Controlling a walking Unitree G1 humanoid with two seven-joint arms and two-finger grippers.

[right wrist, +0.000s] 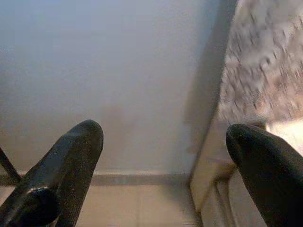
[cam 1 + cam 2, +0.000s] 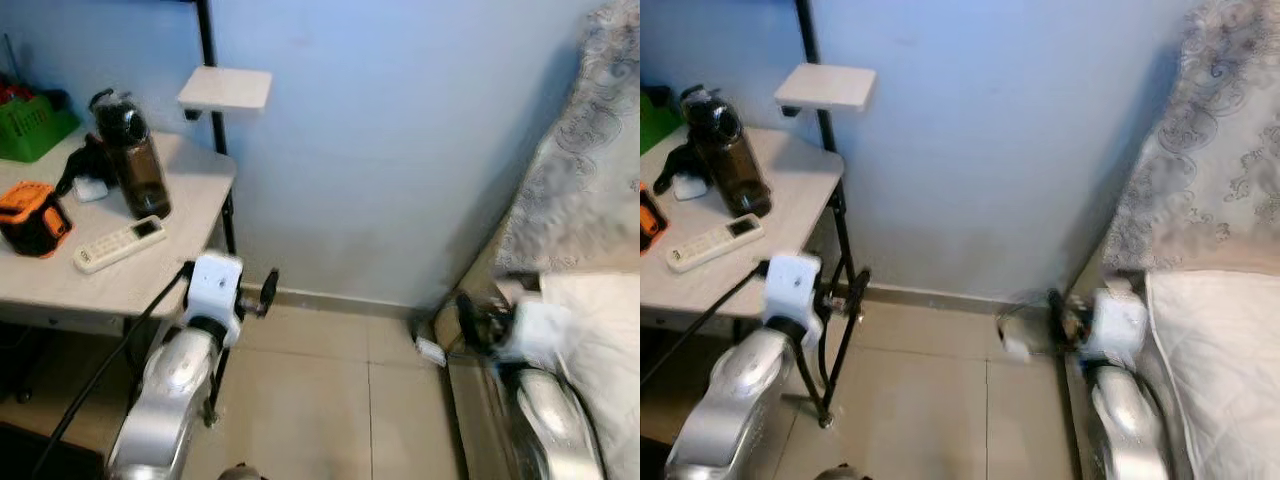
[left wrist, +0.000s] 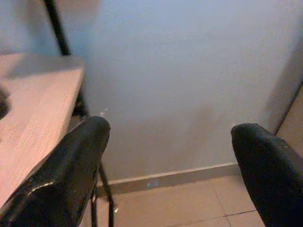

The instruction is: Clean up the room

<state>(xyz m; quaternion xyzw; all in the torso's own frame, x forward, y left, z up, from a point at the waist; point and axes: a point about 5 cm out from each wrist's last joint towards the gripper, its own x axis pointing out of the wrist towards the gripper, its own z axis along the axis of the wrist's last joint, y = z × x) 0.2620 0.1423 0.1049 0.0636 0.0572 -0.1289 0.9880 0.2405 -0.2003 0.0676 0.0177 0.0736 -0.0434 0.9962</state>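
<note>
My left gripper (image 3: pixel 170 156) is open, held low beside the front corner of a light wooden table (image 2: pixel 160 275) and pointing at the blue wall. On the table lie a white remote (image 2: pixel 120 243), a dark brown bottle (image 2: pixel 135 160), an orange and black device (image 2: pixel 32 218) and a small white object (image 2: pixel 90 188). My right gripper (image 1: pixel 165 156) is open too, with nothing between its fingers, hanging by the edge of the bed (image 2: pixel 590 180). A small white plug-like item (image 2: pixel 431 351) hangs from a cable loop at my right gripper.
A green basket (image 2: pixel 30 125) stands at the table's back left. A small white shelf (image 2: pixel 225 88) juts from a black pole (image 2: pixel 212 60) over the table's corner. A patterned lace cover and white bedding (image 2: pixel 600 330) fill the right side. Beige tiled floor (image 2: pixel 320 400) lies between table and bed.
</note>
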